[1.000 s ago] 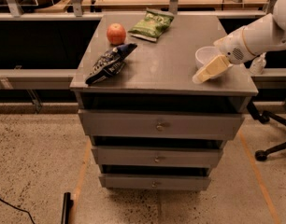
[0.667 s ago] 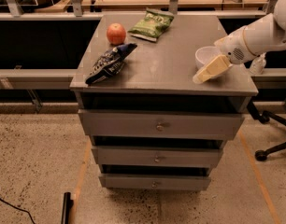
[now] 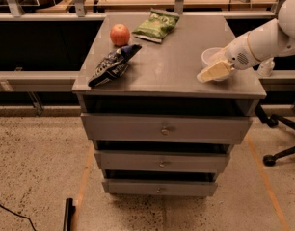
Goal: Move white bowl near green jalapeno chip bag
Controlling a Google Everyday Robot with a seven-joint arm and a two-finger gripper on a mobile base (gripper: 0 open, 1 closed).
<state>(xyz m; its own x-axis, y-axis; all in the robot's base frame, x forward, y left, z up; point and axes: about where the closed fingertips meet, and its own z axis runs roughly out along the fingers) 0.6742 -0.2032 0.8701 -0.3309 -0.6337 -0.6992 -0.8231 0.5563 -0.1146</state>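
The white bowl (image 3: pixel 208 57) sits on the grey cabinet top (image 3: pixel 176 57) near its right front edge, partly hidden by my gripper. My gripper (image 3: pixel 212 72) reaches in from the right on a white arm (image 3: pixel 263 40), its cream-coloured fingers lying over the bowl's front rim. The green jalapeno chip bag (image 3: pixel 156 25) lies flat at the back middle of the top, well away from the bowl to its far left.
A red apple (image 3: pixel 119 34) stands at the back left, beside the green bag. A dark blue-black snack bag (image 3: pixel 113 65) lies at the front left. The cabinet has three drawers (image 3: pixel 164 129). An office chair base (image 3: pixel 282 153) stands at the right on the floor.
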